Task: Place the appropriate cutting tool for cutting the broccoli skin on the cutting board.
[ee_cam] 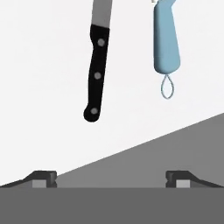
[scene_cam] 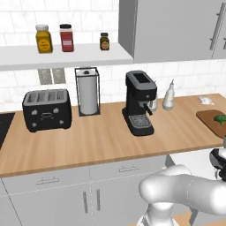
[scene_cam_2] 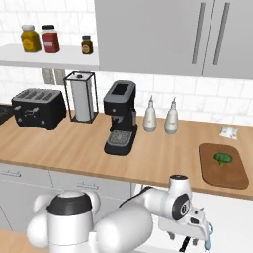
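Observation:
A knife [ee_cam: 97,74] with a black riveted handle and a light blue peeler [ee_cam: 166,41] with a wire loop lie side by side on a white surface in the hand view. My gripper [ee_cam: 111,179] hovers short of both handle ends, open, with nothing between its fingertips [ee_cam: 43,177]. In the right base view the gripper [scene_cam_2: 191,241] hangs low, below the counter's front edge, and a bit of the blue peeler [scene_cam_2: 210,238] shows beside it. The reddish-brown cutting board [scene_cam_2: 225,174] lies on the counter at the right with the small green broccoli [scene_cam_2: 224,158] on it; the board [scene_cam: 207,118] and broccoli [scene_cam: 219,118] also sit at the right edge of the left base view.
On the counter stand a black coffee machine [scene_cam_2: 119,117], a black toaster [scene_cam_2: 38,108], a paper towel holder [scene_cam_2: 81,96] and two white bottles [scene_cam_2: 149,114]. A small white packet [scene_cam_2: 229,131] lies behind the board. Jars [scene_cam_2: 30,38] sit on the wall shelf.

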